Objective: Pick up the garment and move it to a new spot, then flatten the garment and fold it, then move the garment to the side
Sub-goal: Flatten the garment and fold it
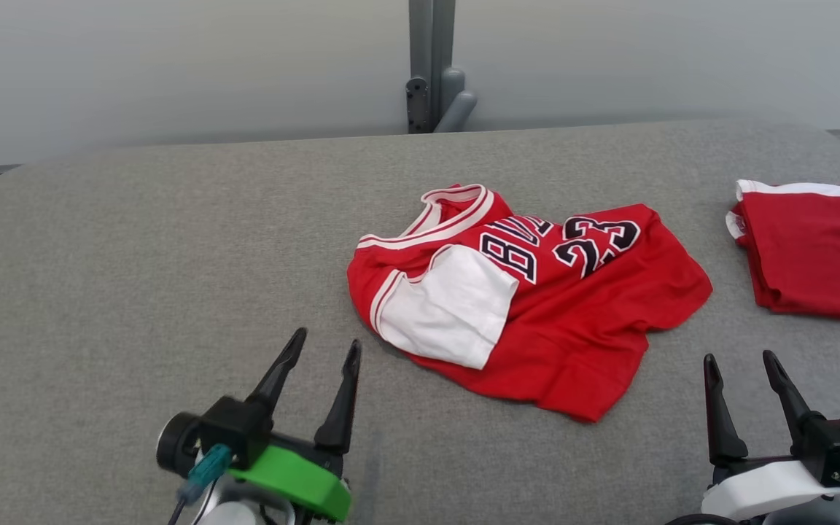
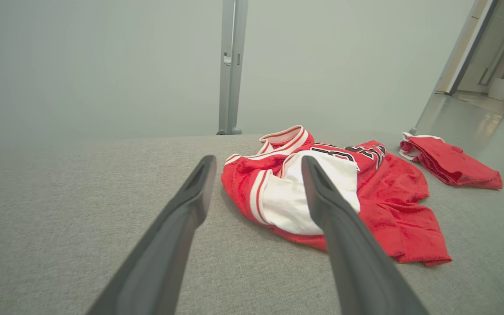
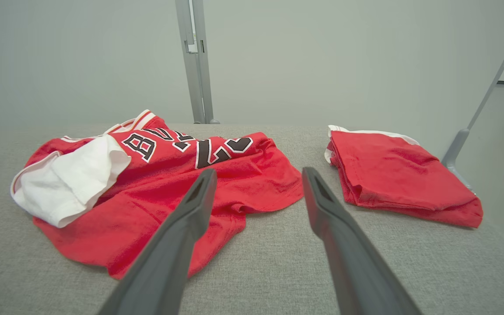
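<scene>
A red basketball jersey, the garment [image 1: 573, 321] [image 2: 392, 210] [image 3: 155, 197], lies crumpled in the middle of the grey padded table [image 1: 135, 255], with black lettering, the number 23 and a white sleeve part folded over its near left side. My left gripper [image 1: 324, 346] [image 2: 256, 168] hovers open at the lower left, just short of the garment's left edge, holding nothing. Open too, my right gripper [image 1: 741, 357] [image 3: 256, 179] stands at the lower right, near the garment's right hem, with an empty gap between its fingers.
A second red garment [image 1: 814, 248] [image 3: 400, 179] [image 2: 449, 162] lies folded at the table's right edge. Behind the table stands a pale wall with a grey post [image 1: 431, 65]. Bare grey surface stretches to the left and in front.
</scene>
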Robot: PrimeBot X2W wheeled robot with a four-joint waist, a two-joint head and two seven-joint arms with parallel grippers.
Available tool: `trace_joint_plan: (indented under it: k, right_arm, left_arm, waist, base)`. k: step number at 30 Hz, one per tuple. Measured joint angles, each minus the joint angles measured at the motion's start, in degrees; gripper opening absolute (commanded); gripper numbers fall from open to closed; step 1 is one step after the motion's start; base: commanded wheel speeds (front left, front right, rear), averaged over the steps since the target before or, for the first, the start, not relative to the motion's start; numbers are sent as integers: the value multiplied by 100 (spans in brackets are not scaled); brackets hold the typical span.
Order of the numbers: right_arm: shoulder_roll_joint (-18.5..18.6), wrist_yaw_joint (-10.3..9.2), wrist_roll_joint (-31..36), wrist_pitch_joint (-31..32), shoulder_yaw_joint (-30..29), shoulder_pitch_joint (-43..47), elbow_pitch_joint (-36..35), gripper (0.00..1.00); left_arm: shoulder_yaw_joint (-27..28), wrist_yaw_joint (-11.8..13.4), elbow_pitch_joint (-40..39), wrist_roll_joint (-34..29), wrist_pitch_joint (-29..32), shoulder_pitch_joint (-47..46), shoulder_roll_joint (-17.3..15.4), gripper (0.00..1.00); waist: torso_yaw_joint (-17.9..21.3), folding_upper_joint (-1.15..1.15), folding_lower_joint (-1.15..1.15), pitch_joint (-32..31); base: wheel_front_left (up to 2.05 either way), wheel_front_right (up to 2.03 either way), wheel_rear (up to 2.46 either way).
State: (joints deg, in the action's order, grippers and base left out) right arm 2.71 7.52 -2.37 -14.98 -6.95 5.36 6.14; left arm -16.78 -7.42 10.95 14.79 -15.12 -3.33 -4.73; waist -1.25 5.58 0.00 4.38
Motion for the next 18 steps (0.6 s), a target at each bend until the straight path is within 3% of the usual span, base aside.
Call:
trace_joint_plan:
  k: [7, 18]
  right_arm:
    - [-1, 0, -114, 0, 60, -202, -34, 100]
    - [-1, 0, -310, 0, -11, -421, -32, 100]
  left_arm:
    - [-907, -9, 982, 342, 649, -1493, 47, 100]
    - [-1461, -9, 2252, 794, 1137, -2735, 174, 100]
  waist:
    - [516, 0, 0, 212]
    - [1163, -1, 0, 870]
  base:
    - [0, 0, 0]
    - [0, 0, 0]
